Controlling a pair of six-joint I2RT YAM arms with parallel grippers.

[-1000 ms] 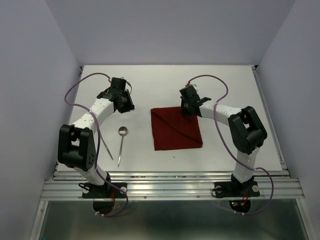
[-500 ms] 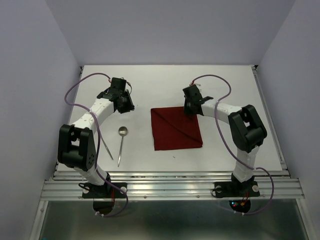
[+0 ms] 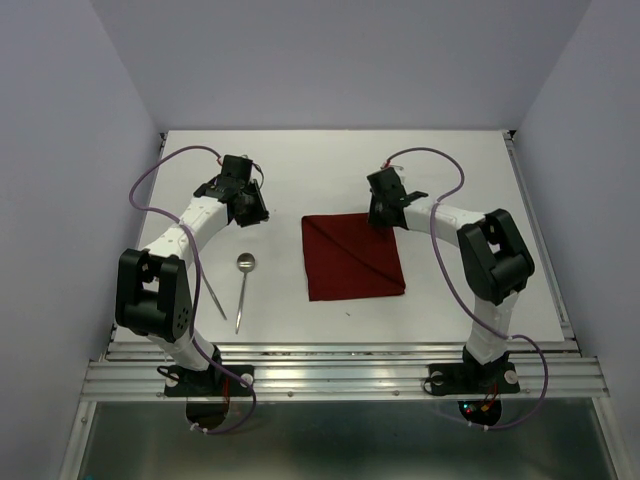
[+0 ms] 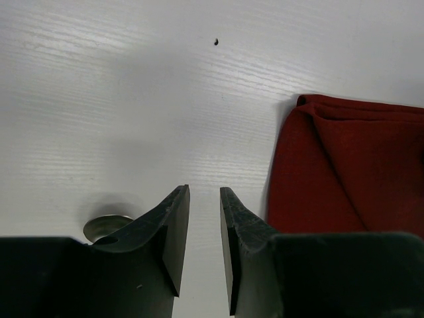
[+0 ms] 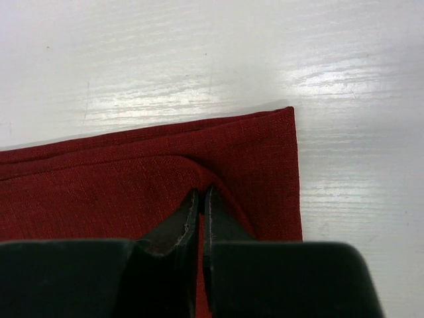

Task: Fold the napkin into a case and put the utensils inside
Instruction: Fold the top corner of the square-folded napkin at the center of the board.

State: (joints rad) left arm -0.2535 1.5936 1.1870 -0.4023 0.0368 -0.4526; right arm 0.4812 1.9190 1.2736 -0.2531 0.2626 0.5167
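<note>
Right gripper [image 3: 380, 212] has crept a touch along the far edge of the napkin [image 3: 353, 258] toward its far-right corner since a second ago. Left arm hasn't budged.

Napkin lies flat on the table [image 3: 300, 165], already doubled into a rough square with a diagonal crease across it. It's not a narrow case yet, so I judge more folds are due.

Right wrist view: right gripper [image 5: 201, 193] has its fingers pressed together, nipping a small raised ridge of cloth just inside the napkin's far-right corner. It looks like the top layer only, since a second edge shows separately beyond it.

Left gripper [image 3: 248, 210] hangs off the napkin's far-left corner, apart from it. Its jaws are parted a little with nothing between them [image 4: 204, 195].

Spoon [image 3: 242, 295] is left of the napkin, apart from it. The thin straight piece [image 3: 215, 298] is further left again. Neither has been picked up yet.

Handling notes:
- The cloth is soft, light and limp. I expect it to drape and drag rather than hold shape, and the layers may slide over each other.
- Best hold is at a corner or along an edge, taking both layers if the whole fold has to move.
- A one-layer pinch risks peeling the fold open.
- The cutlery is slim, stiff and lies flat on the table, so it's probably slippery. I'd grip across the handle, mid-length.
</note>
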